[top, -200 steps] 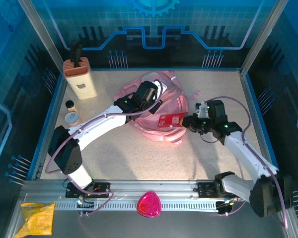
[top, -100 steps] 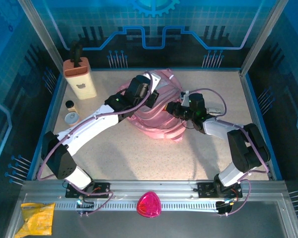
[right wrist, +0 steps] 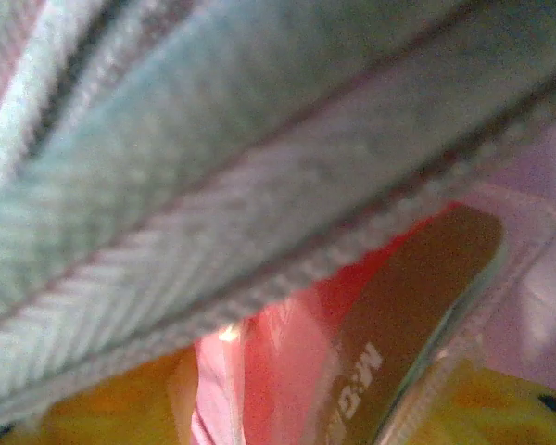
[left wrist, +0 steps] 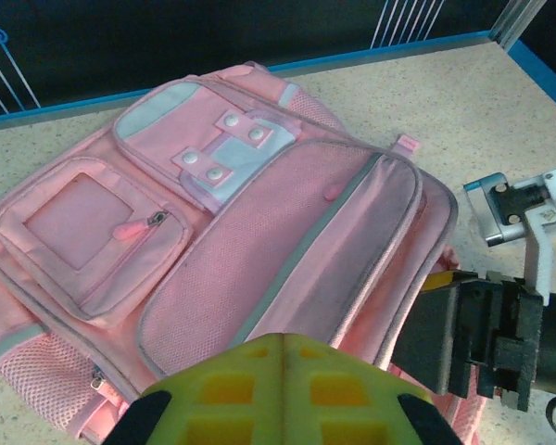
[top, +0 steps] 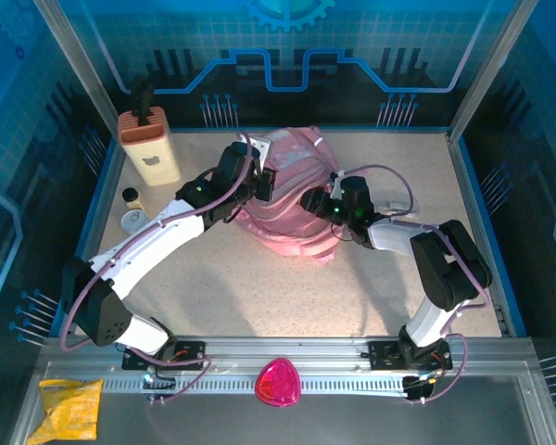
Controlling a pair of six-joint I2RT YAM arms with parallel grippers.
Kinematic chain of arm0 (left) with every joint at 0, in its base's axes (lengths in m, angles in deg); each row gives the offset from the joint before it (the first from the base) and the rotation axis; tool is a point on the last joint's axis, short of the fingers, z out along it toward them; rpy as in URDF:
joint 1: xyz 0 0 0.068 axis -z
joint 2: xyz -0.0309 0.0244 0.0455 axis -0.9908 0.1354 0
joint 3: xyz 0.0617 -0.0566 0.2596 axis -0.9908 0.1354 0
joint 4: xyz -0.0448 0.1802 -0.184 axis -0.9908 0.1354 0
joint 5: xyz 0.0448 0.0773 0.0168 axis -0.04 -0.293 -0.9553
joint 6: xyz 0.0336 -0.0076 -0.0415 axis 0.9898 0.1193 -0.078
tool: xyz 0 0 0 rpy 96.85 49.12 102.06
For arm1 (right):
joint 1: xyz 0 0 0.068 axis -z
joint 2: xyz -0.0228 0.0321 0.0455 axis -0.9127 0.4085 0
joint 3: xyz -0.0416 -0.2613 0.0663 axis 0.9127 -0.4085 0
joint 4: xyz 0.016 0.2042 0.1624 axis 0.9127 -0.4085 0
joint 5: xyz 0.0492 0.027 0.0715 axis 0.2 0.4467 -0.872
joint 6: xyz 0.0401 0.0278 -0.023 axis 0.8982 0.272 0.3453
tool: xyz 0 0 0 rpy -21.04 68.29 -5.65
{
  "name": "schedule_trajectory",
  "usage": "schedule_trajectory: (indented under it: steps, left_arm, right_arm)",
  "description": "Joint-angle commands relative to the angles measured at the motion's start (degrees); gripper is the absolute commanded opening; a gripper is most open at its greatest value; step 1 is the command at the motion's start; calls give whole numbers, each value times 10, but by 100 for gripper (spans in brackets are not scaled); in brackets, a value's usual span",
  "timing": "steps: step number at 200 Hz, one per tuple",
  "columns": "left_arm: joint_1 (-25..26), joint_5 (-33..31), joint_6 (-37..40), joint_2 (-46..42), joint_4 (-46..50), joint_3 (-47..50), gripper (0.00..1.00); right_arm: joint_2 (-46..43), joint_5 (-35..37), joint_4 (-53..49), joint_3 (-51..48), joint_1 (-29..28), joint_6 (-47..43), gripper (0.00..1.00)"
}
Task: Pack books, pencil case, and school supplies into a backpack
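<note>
Speckled tabletop, soft pink backpack

Left arm stretched forward-right; left gripper fingers pressed together. Right arm folded, forearm pointing left; right gripper near left gripper.

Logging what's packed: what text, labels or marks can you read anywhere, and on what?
"M G", with a small mark between: pale letters on the red pencil case, under the backpack flap; the letters below are blurred and cut off.
Beige box: one small dark mark, too small to read.
Backpack front: no text.
</note>
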Motion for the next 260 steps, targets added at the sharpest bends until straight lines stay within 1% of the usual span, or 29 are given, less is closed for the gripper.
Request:
schedule_trajectory:
  steps: [1, 11, 25, 43, 56, 77, 93, 114, 129, 141, 154, 161, 167, 170, 177, 183, 188, 198, 206, 222, 249, 260]
  left_arm:
    - [-2, 25, -26, -14, 6, 12, 3]
    - [-3, 27, -29, -16, 5, 14, 3]
    - [-4, 28, -33, -21, 5, 18, 3]
    - [-5, 30, -42, -29, 2, 23, 4]
    - [-5, 32, -43, -35, 2, 27, 4]
    - [-10, 32, -47, -42, 2, 34, 5]
    - [-13, 34, -51, -45, 5, 36, 5]
    - [-14, 37, -53, -48, 9, 39, 6]
    - [-15, 38, -53, -52, 9, 44, 7]
    - [-17, 41, -55, -55, 9, 49, 7]
    - [-17, 40, -61, -55, 14, 53, 8]
    - [-19, 31, -74, -55, 25, 55, 9]
    - [-21, 22, -93, -54, 37, 58, 11]
    - [-24, 19, -106, -54, 42, 61, 13]
    - [-36, 23, -142, -54, 49, 72, 22]
    - [-50, 41, -171, -53, 45, 87, 30]
    - [-65, 64, -196, -52, 34, 104, 32]
    - [-95, 111, -249, -49, -3, 143, 33]
    - [-114, 136, -283, -44, -34, 169, 35]
    - [-140, 152, -337, -23, -69, 201, 37]
    - [-167, 185, -384, 33, -97, 195, 39]
    - [-165, 205, -387, 49, -110, 187, 37]
  right_arm:
    - [-54, 34, -75, 2, -14, -44, 59]
    - [-77, 54, -131, 0, -17, -53, 62]
    - [-100, 59, -160, -10, -18, -60, 66]
    - [-121, 86, -228, -10, -17, -60, 68]
    - [-137, 96, -246, -18, -20, -70, 68]
    - [-143, 87, -223, -34, -20, -72, 58]
    - [-126, 72, -228, -16, -21, -74, 45]
    - [-100, 97, -246, 5, -21, -74, 32]
    - [-80, 80, -222, 11, -22, -76, 29]
    - [-73, 55, -193, 12, -23, -74, 28]
    - [-78, 45, -192, 15, -27, -72, 31]
    - [-88, 50, -206, 17, -28, -72, 36]
    - [-99, 58, -224, 19, -29, -72, 42]
    - [-105, 61, -235, 19, -29, -72, 44]
    - [-119, 69, -254, 18, -29, -72, 46]
    - [-132, 74, -267, 14, -29, -72, 47]
    - [-142, 76, -274, 9, -30, -72, 48]
    - [-161, 70, -279, -4, -30, -75, 51]
    - [-175, 63, -286, -10, -29, -79, 54]
    - [-202, 62, -305, -21, -29, -83, 56]
    - [-223, 89, -355, -21, -22, -93, 60]
    - [-218, 74, -355, -22, -8, -88, 63]
